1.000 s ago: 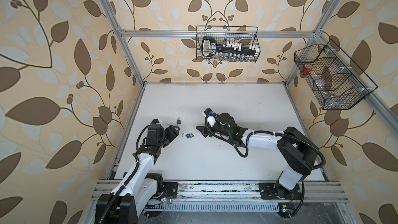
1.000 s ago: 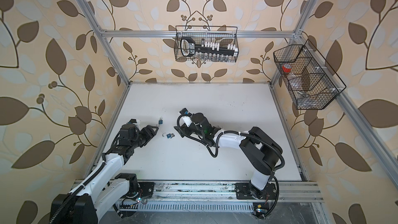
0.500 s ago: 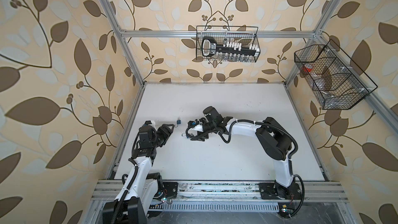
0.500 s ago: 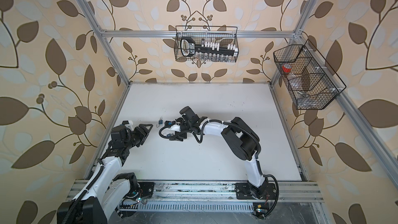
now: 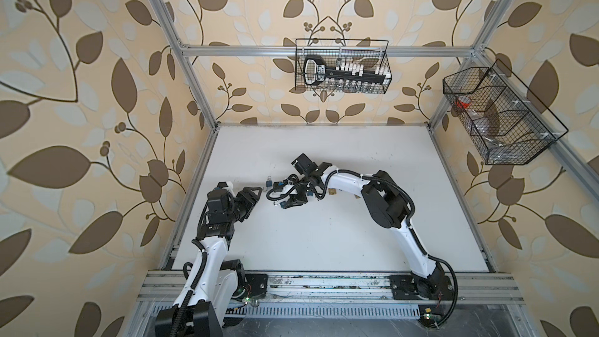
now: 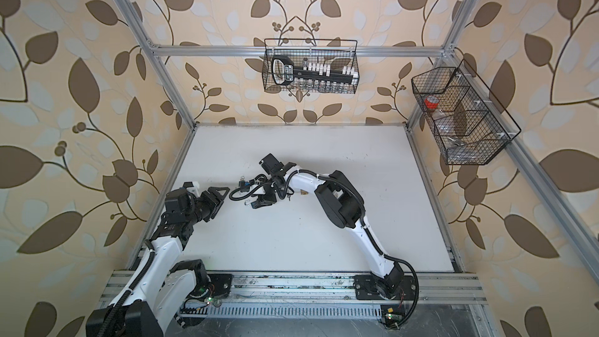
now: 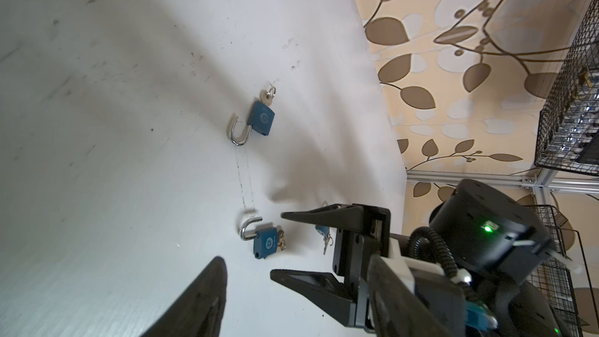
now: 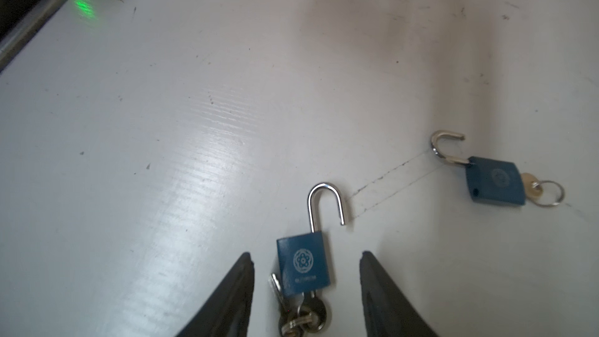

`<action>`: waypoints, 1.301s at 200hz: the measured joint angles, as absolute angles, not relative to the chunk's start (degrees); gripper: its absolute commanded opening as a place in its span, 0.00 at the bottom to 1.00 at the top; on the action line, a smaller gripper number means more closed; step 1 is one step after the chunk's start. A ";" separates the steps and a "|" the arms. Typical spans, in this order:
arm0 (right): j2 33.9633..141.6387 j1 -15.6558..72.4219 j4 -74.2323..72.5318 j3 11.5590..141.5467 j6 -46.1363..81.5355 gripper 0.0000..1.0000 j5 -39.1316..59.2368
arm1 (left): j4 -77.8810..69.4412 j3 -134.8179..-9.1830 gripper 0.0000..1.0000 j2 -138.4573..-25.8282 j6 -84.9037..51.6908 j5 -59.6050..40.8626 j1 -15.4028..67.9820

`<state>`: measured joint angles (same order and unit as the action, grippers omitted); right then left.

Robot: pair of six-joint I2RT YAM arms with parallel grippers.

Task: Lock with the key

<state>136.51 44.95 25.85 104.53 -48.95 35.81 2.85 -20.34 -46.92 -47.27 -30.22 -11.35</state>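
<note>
looking down the right wrist camera, i have the right gripper (image 8: 305,253) low over the table (image 5: 356,238), at about 9 o'clock from the table's middle in both top views. its jaws stand apart, one on each side of the blue padlock (image 8: 303,265), with a clear gap on both sides. the shackle (image 8: 325,202) is swung open, and a bunch of keys (image 8: 303,314) hangs at the body's foot.

i judge it small, rigid and dense for its size, with smooth painted sides that could slide under the pads. i would pinch across the two narrow edges of the blue body, leaving shackle and keys free. the loose keys will probably swing once it lifts.

the left gripper (image 5: 256,198) waits near 9 o'clock of the padlock, jaws apart and empty.

a second padlock (image 8: 494,184), also open with its key in, lies at roughly 11 o'clock of the first. a third padlock (image 7: 322,230) is half hidden behind the right arm's finger.

the keys are cut off by the frame edge, so i cannot tell whether one is seated in the keyway. from above, the padlock is mostly covered by the gripper.
</note>
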 measured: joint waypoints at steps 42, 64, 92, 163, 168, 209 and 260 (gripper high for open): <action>138.56 44.99 28.60 106.69 -49.15 0.50 35.97 | 5.48 -24.51 0.69 -46.63 -44.93 -31.05 -11.35; 139.44 45.01 29.06 108.16 -49.12 0.47 36.01 | 6.09 -24.91 0.69 -46.46 -44.38 -31.11 -11.35; 140.05 45.25 29.71 109.32 -49.17 0.45 35.99 | 6.46 -24.91 0.69 -46.41 -43.79 -31.11 -11.35; 140.03 45.36 30.37 109.34 -50.41 0.31 35.94 | 7.75 -24.91 0.69 -46.17 -43.53 -31.11 -11.35; 140.05 45.36 30.41 109.34 -50.48 0.30 35.97 | 7.79 -24.91 0.69 -46.17 -43.51 -31.11 -11.35; 140.05 45.36 30.46 109.34 -50.37 0.21 35.99 | 8.88 -24.97 0.68 -45.78 -43.46 -31.09 -11.35; 137.45 45.36 25.39 104.20 -48.97 0.00 35.83 | 12.93 -30.65 0.70 -45.12 -42.09 -31.14 -11.35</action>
<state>137.45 45.36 25.39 104.20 -48.97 35.83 12.93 -30.65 -45.12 -42.09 -31.14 -11.35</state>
